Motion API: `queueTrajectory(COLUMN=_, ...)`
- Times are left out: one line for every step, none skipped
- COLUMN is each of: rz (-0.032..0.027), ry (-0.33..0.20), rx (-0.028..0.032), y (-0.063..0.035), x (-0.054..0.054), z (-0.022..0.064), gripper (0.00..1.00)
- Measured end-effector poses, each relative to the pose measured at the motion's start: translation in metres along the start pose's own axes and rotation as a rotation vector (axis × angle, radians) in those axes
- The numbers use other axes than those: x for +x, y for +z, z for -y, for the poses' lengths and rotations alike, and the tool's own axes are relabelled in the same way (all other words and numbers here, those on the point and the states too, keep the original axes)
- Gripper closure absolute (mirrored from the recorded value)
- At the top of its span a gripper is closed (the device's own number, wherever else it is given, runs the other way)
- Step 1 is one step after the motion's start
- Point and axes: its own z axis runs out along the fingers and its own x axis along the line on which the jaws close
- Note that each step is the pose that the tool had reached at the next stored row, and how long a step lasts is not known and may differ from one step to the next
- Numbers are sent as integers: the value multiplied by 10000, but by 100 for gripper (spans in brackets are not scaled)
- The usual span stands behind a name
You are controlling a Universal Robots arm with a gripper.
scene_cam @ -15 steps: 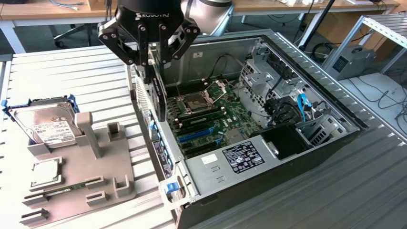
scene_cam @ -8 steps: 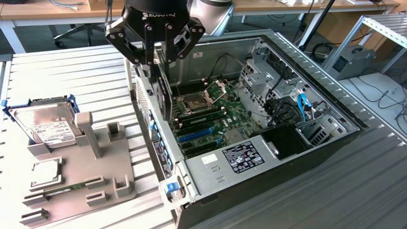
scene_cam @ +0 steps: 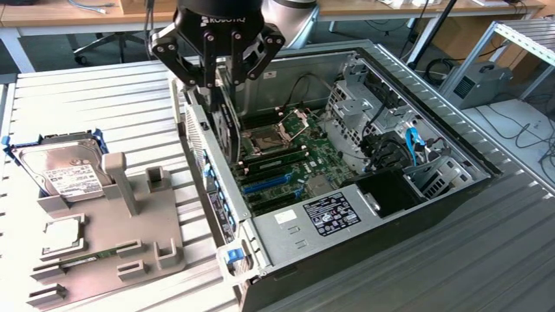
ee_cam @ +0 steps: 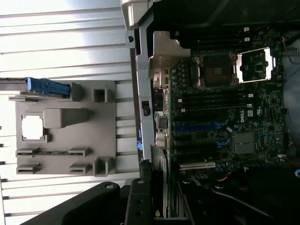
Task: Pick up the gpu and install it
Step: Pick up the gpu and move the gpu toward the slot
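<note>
The claw [scene_cam: 215, 82] was clamped on the upper edge of the gpu [scene_cam: 227, 123], which hung edge-on and close to upright beneath it. The card sat inside the open computer case [scene_cam: 433, 107], just beside the case's rear wall and above the motherboard [scene_cam: 299, 162]. Its lower edge was near the blue expansion slots [scene_cam: 264, 184], and whether it was touching one could not be told. Outside the case, on the exterior view's left, a grey parts fixture [scene_cam: 113, 247] lay on the bench [scene_cam: 104, 104] with a hard drive [scene_cam: 65, 172] standing in it. The card would probably handle as light and stiff, yet fragile. The board could flex or crack if pressed unevenly, and the fan and contact edge should not be squeezed. A grip across the top edge near the middle, as seen here, looked sensible, since it keeps the card balanced and leaves the contact edge and the metal bracket free. The thin smooth edge could slip or swing if knocked against the case wall.
</note>
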Motion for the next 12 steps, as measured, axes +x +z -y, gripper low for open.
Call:
queueTrajectory(rz=0, ry=0, rx=0, y=0, x=-7, z=0, gripper=74)
queueTrajectory(rz=0, ry=0, rx=0, y=1, x=-18, z=-1, gripper=74)
queueTrajectory(rz=0, ry=0, rx=0, y=1, x=-31, z=-2, gripper=74)
queueTrajectory(rz=0, ry=0, rx=-1, y=1, x=-40, z=-3, gripper=74)
queueTrajectory(rz=0, ry=1, rx=0, y=2, x=-47, z=-3, gripper=74)
queueTrajectory(rz=0, ry=0, rx=0, y=1, x=-53, z=-4, gripper=74)
queueTrajectory(rz=0, ry=0, rx=0, y=2, x=-61, z=-5, gripper=74)
queueTrajectory(rz=0, ry=0, rx=0, y=2, x=-69, z=-5, gripper=74)
queueTrajectory(rz=0, ry=0, rx=0, y=2, x=-85, z=-6, gripper=74)
queueTrajectory(rz=0, ry=0, rx=-1, y=3, x=-92, z=-7, gripper=74)
queueTrajectory(rz=0, ry=0, rx=-1, y=3, x=-98, z=-7, gripper=74)
queueTrajectory(rz=0, ry=0, rx=0, y=3, x=-105, z=-8, gripper=74)
